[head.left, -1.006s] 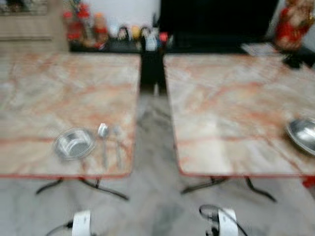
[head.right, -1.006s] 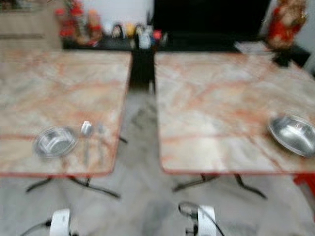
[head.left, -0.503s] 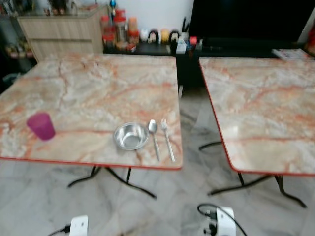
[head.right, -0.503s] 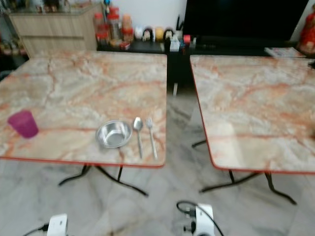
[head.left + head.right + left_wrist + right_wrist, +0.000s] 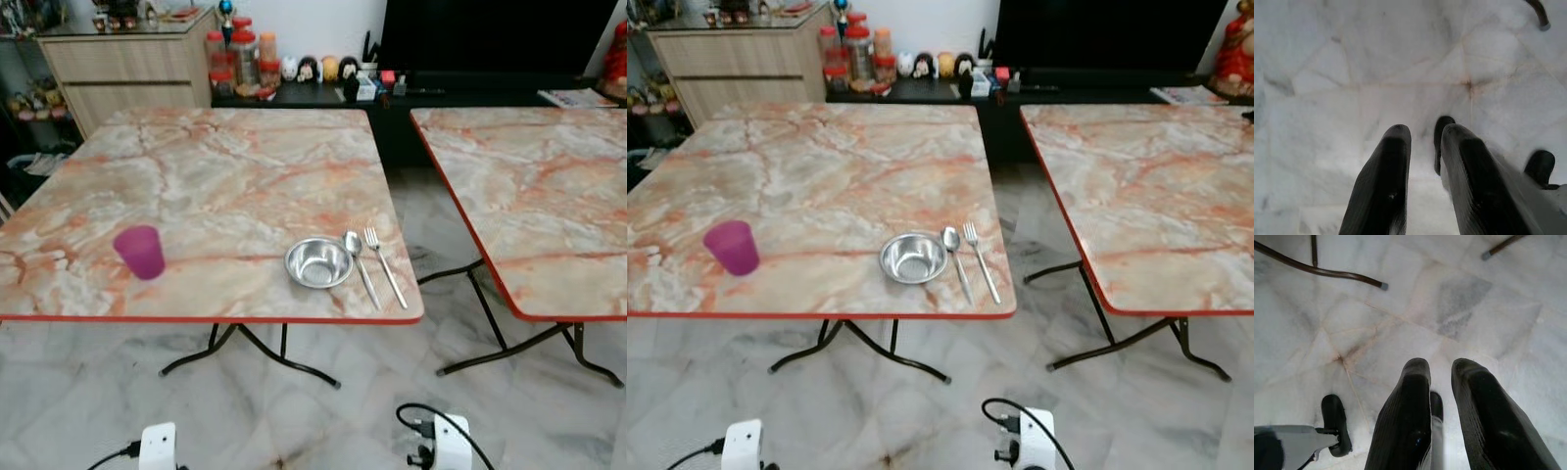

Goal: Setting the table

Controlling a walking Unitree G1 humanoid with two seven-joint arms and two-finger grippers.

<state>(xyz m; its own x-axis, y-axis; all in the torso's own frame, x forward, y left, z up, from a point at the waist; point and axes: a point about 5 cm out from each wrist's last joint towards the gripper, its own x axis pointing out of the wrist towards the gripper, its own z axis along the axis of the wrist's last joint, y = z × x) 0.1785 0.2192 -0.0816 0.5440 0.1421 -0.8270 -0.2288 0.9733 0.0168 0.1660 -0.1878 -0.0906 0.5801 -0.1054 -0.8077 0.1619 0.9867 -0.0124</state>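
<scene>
Hands idle: left hand [image 5: 1420, 142] and right hand [image 5: 1442, 377] hang low, released, grasping nothing. Cup [image 5: 140, 252] sits far ahead-left on surface [image 5: 235, 176], away from bowl [image 5: 318, 262]; approach squarely before reaching.

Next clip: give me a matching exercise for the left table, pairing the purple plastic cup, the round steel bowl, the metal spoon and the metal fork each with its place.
Things:
1. purple plastic cup
2. round steel bowl
3. metal spoon
4. metal fork

Places:
A. nearest the table's right edge, outermost of the setting
B. alone toward the left side of the marble-patterned table
C. between the bowl and the fork
D. just left of the spoon, near the front edge

Pairs: 1-B, 2-D, 3-C, 4-A
</scene>
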